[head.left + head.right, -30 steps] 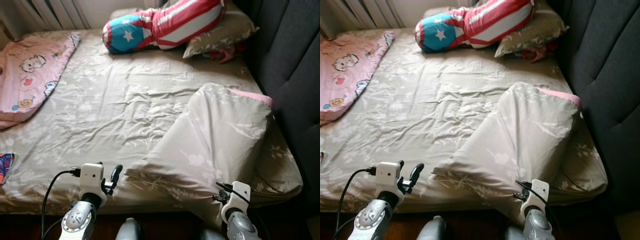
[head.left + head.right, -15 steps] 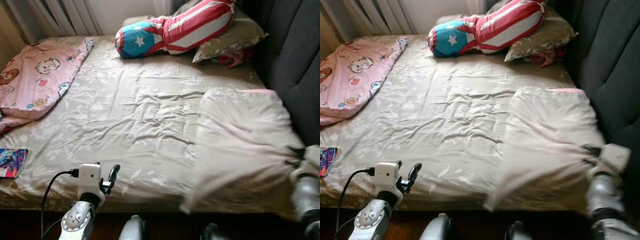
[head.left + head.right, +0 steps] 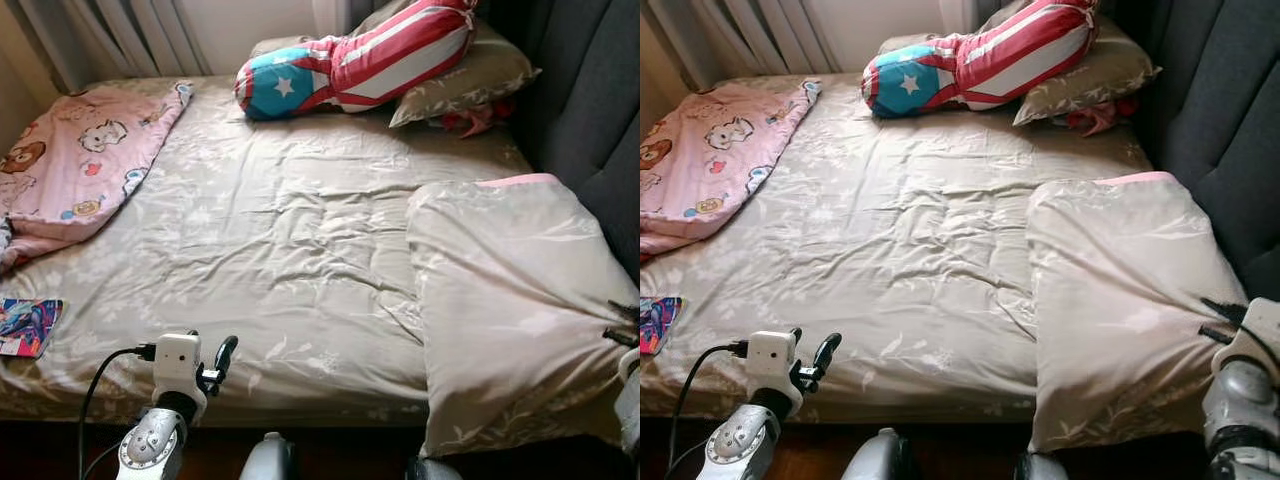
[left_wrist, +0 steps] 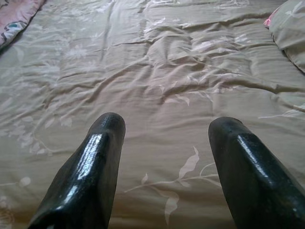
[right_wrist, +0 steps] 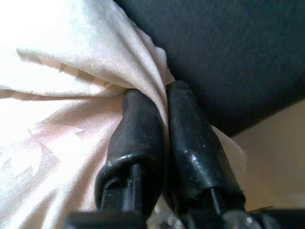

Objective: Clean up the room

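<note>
Dragged rightward, quilt (image 3: 1120,300) seemingly pinched by right gripper (image 5: 159,124).

A beige pillow (image 3: 510,300) lies on the bed (image 3: 270,240) beside the dark headboard (image 3: 590,90). The left gripper (image 3: 215,365) hovers at the bed's near edge, fingers apart.

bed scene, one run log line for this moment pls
right gripper: shut on quilt | left gripper: open over bed | quilt: folded by headboard
</note>
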Robot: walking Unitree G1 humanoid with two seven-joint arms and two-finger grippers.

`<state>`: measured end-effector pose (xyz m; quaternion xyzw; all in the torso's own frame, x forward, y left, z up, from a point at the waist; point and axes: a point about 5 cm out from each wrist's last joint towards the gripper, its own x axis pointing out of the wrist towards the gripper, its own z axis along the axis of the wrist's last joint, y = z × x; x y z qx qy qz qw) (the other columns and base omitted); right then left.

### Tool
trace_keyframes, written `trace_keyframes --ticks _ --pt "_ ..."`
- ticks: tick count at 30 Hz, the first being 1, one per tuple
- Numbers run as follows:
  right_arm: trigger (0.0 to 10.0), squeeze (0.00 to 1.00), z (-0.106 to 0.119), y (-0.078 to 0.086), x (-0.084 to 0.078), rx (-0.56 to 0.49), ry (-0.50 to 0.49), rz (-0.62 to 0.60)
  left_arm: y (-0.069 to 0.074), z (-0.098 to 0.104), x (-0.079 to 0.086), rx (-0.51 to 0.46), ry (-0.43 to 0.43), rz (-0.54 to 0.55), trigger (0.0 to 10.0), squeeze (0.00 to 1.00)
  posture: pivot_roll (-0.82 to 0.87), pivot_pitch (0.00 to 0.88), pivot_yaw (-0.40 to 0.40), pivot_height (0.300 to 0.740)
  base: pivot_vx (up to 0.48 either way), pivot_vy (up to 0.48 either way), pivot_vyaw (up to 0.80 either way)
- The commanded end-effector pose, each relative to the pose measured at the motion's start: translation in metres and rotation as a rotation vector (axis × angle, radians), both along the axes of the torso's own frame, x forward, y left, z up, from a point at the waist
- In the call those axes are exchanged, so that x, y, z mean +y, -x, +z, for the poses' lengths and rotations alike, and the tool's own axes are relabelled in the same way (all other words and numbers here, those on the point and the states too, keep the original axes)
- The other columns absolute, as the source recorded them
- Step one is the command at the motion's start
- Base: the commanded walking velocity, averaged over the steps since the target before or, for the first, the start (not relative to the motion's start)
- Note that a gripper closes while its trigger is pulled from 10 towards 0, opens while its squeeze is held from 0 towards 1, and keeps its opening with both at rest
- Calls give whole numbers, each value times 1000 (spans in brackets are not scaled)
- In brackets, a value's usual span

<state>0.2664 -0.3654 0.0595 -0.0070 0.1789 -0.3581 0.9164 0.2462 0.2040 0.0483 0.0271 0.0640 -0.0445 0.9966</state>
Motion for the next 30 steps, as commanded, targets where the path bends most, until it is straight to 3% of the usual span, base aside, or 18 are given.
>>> trace_keyframes --ticks 1,4,5,6,7,11,14,15,17,19,20,25,26,27,30 --pt "10000 1000 9 -5 0 -58 21 7 4 -6 2 32 -17 -6 10000 0 32 77 62 672 0 0 0" --pt "10000 1000 15 -7 -3 -85 28 10 4 -7 0 33 -13 -9 10000 0 25 76 61 672 0 0 0" --pt "10000 863 17 -9 -3 -89 34 17 4 -7 0 34 -11 -8 10000 0 25 76 61 672 0 0 0" --pt "10000 192 19 -11 -2 -101 36 32 4 -7 -1 35 -8 -9 10000 0 24 76 61 672 0 0 0" --pt "10000 0 21 -13 -1 -108 48 46 4 -8 -1 36 -6 -9 10000 0 25 76 61 672 0 0 0" --pt "10000 0 24 -21 10 -147 70 117 5 -10 -3 42 2 -11 10000 0 21 74 60 672 0 0 0" --pt "10000 0 16 -31 37 -203 8 260 6 -16 -2 66 16 1 10000 0 19 69 56 672 0 0 0" --pt "10000 0 6 -33 55 -187 -19 344 7 -20 0 82 24 15 10000 0 16 65 54 672 0 0 0" --pt "10000 0 -2 -32 65 -178 -47 387 7 -23 1 95 30 26 10000 0 14 61 52 672 0 0 0" --pt "10000 0 -32 -18 83 -82 -121 369 8 -30 5 126 44 52 10000 0 18 58 46 687 0 0 0" --pt "10000 0 -32 -18 83 -82 -121 369 8 -30 5 126 44 52 10000 0 18 58 46 687 0 0 0" --pt "10000 0 -82 16 120 46 -282 391 9 -44 5 183 65 79 10000 0 16 46 39 722 0 0 0" --pt "10000 0 -82 16 120 46 -282 391 9 -44 5 183 65 79 10000 0 16 46 39 722 0 0 0" --pt "10000 0 -96 28 133 103 -320 420 9 -49 6 204 64 83 10000 0 14 38 34 732 0 0 0" --pt "10000 0 -109 42 146 163 -366 433 7 -56 6 241 71 95 10000 0 16 25 28 740 0 0 0"
